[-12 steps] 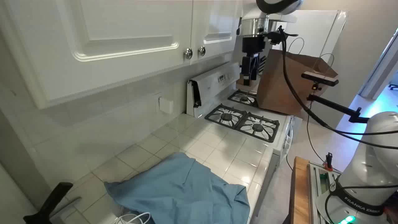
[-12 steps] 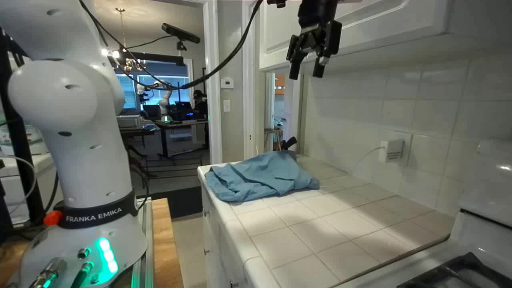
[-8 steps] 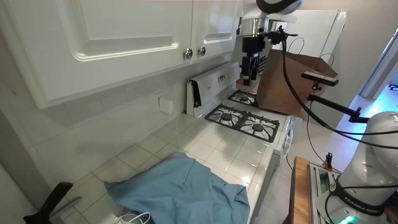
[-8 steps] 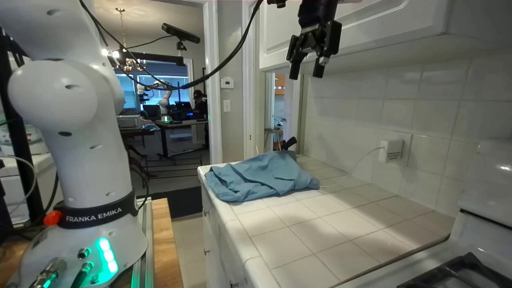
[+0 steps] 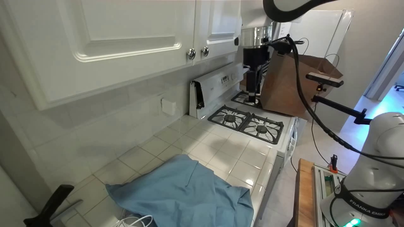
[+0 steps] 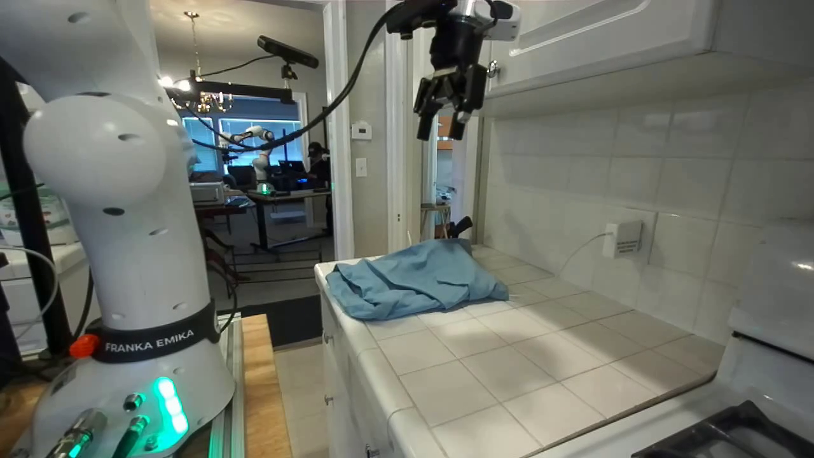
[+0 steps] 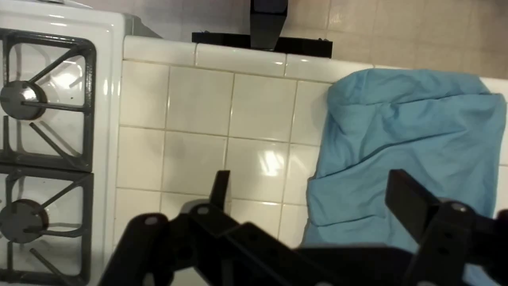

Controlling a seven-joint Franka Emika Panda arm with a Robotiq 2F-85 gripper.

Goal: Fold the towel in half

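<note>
The towel is a light blue, rumpled cloth lying on the white tiled counter. It shows in both exterior views, with its near part cut off by the frame's bottom edge in one of them. In the wrist view the towel lies to the right, with several creases and layered folds. My gripper is open and empty, pointing down, high above the counter and well clear of the towel. It also shows in an exterior view. In the wrist view the gripper's fingers are wide apart, the right one in front of the towel.
A gas stove adjoins the counter. A brown paper bag stands on the stove. White upper cabinets hang above the counter. A black-handled object and a white cable lie near the towel. A plugged adapter sits on the wall.
My arm and open gripper have moved along the counter toward the towel's end and sit somewhat lower in both exterior views. The towel has not moved.
</note>
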